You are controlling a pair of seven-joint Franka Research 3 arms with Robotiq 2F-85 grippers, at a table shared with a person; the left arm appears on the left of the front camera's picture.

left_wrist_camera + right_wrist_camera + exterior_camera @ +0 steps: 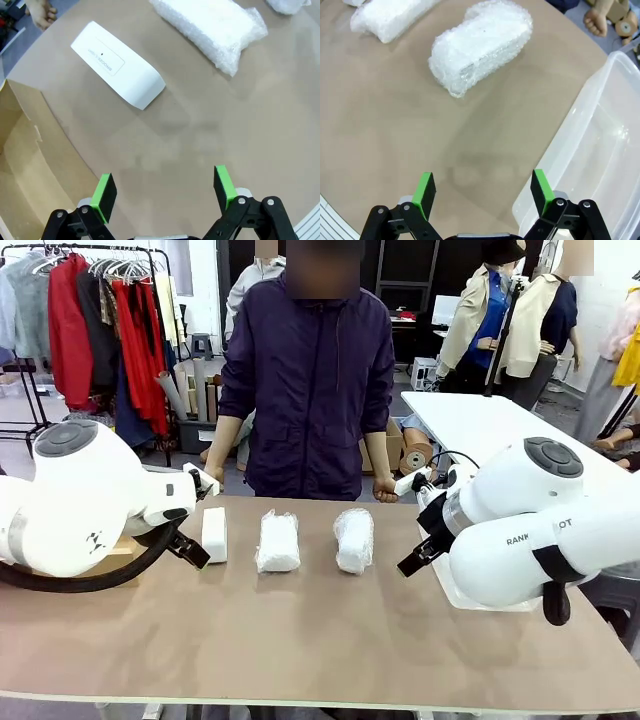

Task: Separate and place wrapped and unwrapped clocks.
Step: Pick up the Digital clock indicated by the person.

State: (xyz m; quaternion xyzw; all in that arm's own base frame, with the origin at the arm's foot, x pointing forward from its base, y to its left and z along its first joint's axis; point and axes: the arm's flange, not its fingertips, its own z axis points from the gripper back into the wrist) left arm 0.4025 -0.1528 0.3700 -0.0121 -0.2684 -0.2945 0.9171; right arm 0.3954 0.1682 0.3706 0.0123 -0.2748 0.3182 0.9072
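Note:
Three clocks lie in a row across the far half of the table. The bare white clock (214, 534) (118, 64) is leftmost, a wrapped clock (277, 541) (210, 25) is in the middle, and a second wrapped clock (353, 539) (480, 45) is on the right. My left gripper (192, 548) (165, 192) hovers open just left of the bare clock, holding nothing. My right gripper (415, 562) (484, 192) hovers open to the right of the right-hand wrapped clock, also holding nothing.
A person stands at the far edge with both fists (385, 488) hanging just beyond the table. An open cardboard box (20, 150) sits beside my left gripper. A clear plastic bin (590, 160) sits beside my right gripper. The near half of the brown table (300, 640) is bare.

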